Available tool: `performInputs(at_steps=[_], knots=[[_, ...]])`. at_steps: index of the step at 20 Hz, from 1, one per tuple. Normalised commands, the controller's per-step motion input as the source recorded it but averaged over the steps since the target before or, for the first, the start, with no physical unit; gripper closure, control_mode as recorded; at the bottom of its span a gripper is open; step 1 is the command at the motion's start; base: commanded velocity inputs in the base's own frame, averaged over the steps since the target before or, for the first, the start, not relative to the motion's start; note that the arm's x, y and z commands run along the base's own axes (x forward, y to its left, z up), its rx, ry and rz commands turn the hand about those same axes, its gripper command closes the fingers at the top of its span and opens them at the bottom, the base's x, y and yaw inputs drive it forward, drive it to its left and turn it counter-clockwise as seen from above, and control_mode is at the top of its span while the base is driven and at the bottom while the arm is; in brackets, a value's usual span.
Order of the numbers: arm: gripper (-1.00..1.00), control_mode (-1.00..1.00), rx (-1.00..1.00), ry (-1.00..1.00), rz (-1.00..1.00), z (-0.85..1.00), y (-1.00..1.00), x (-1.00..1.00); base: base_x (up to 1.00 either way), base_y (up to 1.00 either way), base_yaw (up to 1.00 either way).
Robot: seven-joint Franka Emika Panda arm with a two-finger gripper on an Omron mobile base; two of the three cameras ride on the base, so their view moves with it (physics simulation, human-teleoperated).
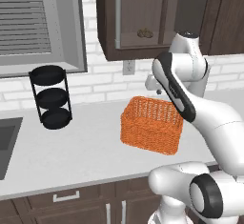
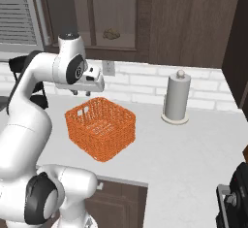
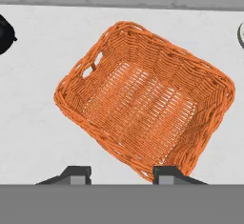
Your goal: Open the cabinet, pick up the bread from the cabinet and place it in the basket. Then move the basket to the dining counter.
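Standing on the white worktop point(image 1: 71, 151), the orange woven basket point(image 1: 152, 124) is sitting empty, turned at an angle to the counter edge, its open weave floor showing bare in the hand view. Hovering above the near side of it, the gripper point(image 3: 122, 174) is pointing down at the basket — its two dark fingertips point(image 3: 76, 174) are standing apart with nothing between them, so the jaws are open and holding nothing.

Resting behind the glass-panelled door of the dark brown cabinet point(image 2: 121, 18), the bread point(image 2: 111, 33) is lying on the lower shelf, a small golden-brown lump — the door with its long silver bar handle point(image 1: 117, 16) is appearing closed. To the left of the basket a black three-tier rack point(image 1: 50, 96) is standing near the wall; to the right, well apart, a paper towel roll point(image 2: 176, 100) is standing upright.
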Motion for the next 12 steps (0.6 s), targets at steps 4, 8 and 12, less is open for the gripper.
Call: performInputs(at_steps=[4, 8, 12], knots=[[-1.00, -1.00, 0.00, 0.00, 0.03, 0.00, 0.05, -0.31, 0.00, 0.00, 0.00], [-1.00, -1.00, -0.02, -0.20, 0.11, 0.01, 0.24, -0.89, 0.00, 0.00, 0.00], [-1.00, -1.00, -0.02, -0.36, 0.02, 0.00, 0.14, -1.00, 0.00, 0.00, 0.00]])
